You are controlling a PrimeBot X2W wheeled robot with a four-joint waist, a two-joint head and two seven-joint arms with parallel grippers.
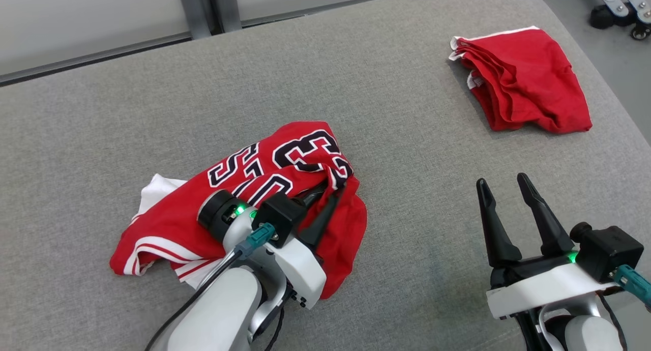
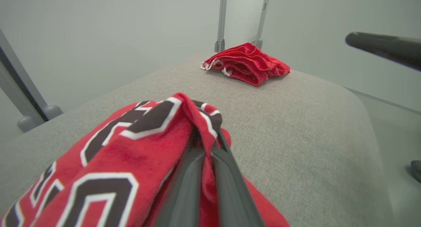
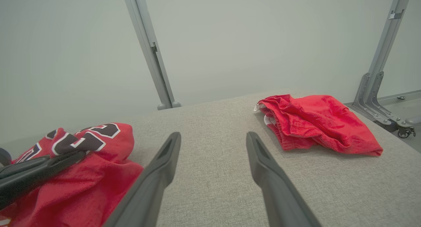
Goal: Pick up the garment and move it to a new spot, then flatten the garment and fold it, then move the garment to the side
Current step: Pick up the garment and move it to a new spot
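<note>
"Judging from how things lie, which step is in hand?"

"The first, I think: the pick-up. The left gripper (image 1: pixel 333 187) has its two dark fingers pressed together on a raised fold of the red jersey (image 1: pixel 264 163), at the bunched end with the black, white-edged numerals. The left wrist view shows cloth squeezed between the fingers (image 2: pixel 184 184) and draped over them."

"And where is the jersey?"

"Crumpled on the grey upholstered surface (image 1: pixel 407 152), toward its near edge and left of the middle. Most of it seems to rest there; only the pinched fold stands up."

"The other arm?"

"The right gripper (image 1: pixel 502 183) is spread wide and holds nothing. It is above bare surface by the near edge, right of the middle, well apart from the jersey."

"What is the red heap beyond it?"

"A second red garment (image 1: pixel 524 81) with white trim, loosely folded, close to the right edge, toward the far right corner."

"So what does the next move call for?"

"A lift high enough that the whole jersey leaves the surface, then a carry to open surface, likely the middle, away from the second garment. One pinch on a bunched fold could slip or drag the hem, so a steady rise seems wise. The right gripper is free to take a second edge for spreading it flat."
</note>
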